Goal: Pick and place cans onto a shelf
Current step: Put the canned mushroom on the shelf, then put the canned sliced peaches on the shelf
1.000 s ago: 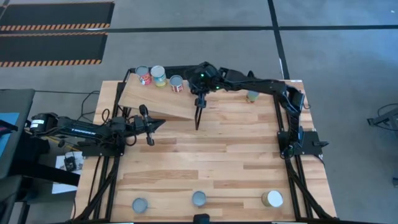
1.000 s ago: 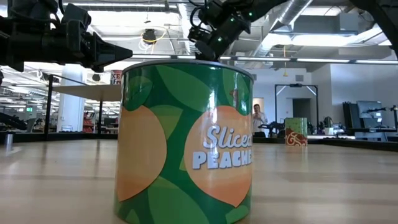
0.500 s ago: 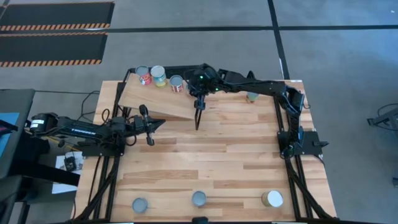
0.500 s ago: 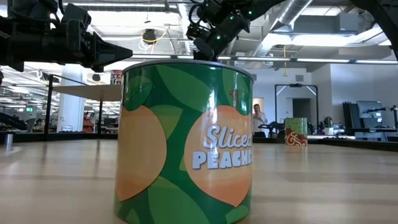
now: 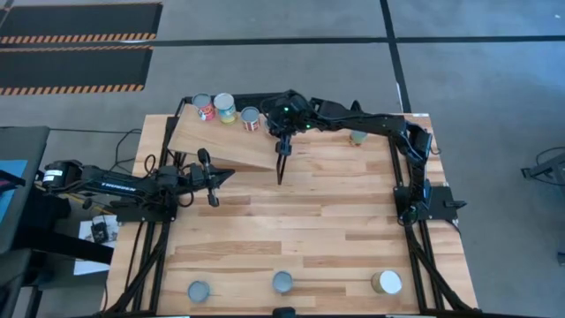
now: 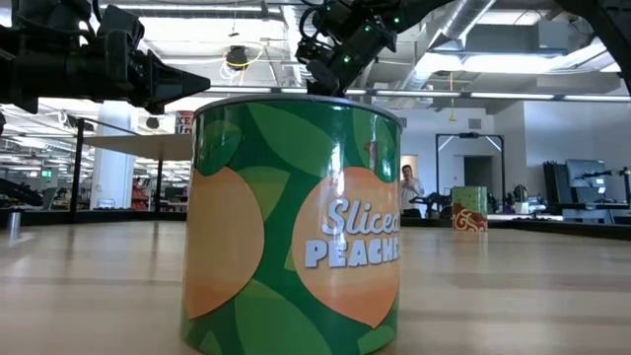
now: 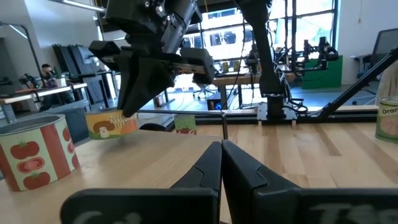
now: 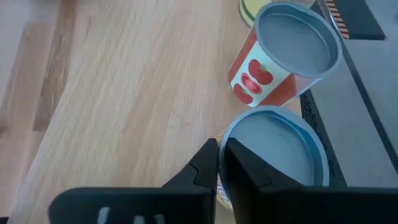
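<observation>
From above, three cans stand in a row along the shelf's point(image 5: 225, 141) far edge: a tomato can point(image 5: 203, 107), a green one point(image 5: 224, 107) and a third point(image 5: 251, 118) next to the right gripper point(image 5: 282, 170), whose fingers are at a can by the shelf's far right corner. A can point(image 5: 357, 136) sits on the table point(image 5: 309, 221) beyond the right arm, and three more line the near edge point(image 5: 199, 290), point(image 5: 282, 282), point(image 5: 386, 282). The left gripper point(image 5: 208, 179) waits at the table's left side, shut and empty. At table height, a peaches can point(image 6: 293, 222) fills the middle, with both arms above it. The left wrist view shows its fingers point(image 7: 205, 169) pressed together, a tomato can point(image 7: 37, 150) on the shelf, and the right arm over a mushroom can point(image 7: 112, 122). The right wrist view shows its fingers point(image 8: 211, 165) with barely a gap, the rim of a grey-topped can between them point(image 8: 273, 152), another tomato can point(image 8: 283, 56) beyond.
</observation>
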`<state>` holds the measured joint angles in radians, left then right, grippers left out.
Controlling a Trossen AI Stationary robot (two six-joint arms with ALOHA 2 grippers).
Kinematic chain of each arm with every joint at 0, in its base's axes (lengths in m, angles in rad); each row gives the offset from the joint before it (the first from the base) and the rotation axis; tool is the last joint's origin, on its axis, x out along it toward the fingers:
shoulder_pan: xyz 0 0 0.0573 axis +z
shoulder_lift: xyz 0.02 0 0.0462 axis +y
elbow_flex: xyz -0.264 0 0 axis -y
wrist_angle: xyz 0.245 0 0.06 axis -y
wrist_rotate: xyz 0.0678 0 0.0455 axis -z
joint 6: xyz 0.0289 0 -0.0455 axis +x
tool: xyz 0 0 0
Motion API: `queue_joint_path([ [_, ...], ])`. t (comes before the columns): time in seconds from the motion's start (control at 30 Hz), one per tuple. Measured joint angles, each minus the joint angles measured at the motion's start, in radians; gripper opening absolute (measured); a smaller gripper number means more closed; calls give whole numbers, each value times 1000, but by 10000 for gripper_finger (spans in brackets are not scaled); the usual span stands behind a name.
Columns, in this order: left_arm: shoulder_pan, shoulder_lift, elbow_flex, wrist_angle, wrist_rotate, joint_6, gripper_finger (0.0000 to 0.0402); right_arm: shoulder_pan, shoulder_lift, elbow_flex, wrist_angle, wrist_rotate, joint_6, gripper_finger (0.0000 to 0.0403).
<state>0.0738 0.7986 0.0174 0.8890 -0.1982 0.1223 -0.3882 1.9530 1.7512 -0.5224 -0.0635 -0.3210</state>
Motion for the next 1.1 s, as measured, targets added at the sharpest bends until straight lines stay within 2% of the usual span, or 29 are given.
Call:
queue_joint_path([
  [0.47, 0, 0, 0, 0, 0, 0, 1, 0, -1, 0, 4, 1, 5, 82],
  [0.63, 0, 0, 0, 1, 2, 0, 1, 10, -30, 5, -27, 10, -26, 76],
  [0.77, -1, 0, 0, 14, 8, -3, 1, 44, -112, 3, -120, 16, -71, 51],
  [0.9, 0, 0, 0, 14, 19, -3, 1, 89, -233, -103, -87, 10, -92, 10],
  [1.1, 0, 0, 0, 19, 107, 2, 1, 130, -449, -493, 236, 9, 8, 11],
])
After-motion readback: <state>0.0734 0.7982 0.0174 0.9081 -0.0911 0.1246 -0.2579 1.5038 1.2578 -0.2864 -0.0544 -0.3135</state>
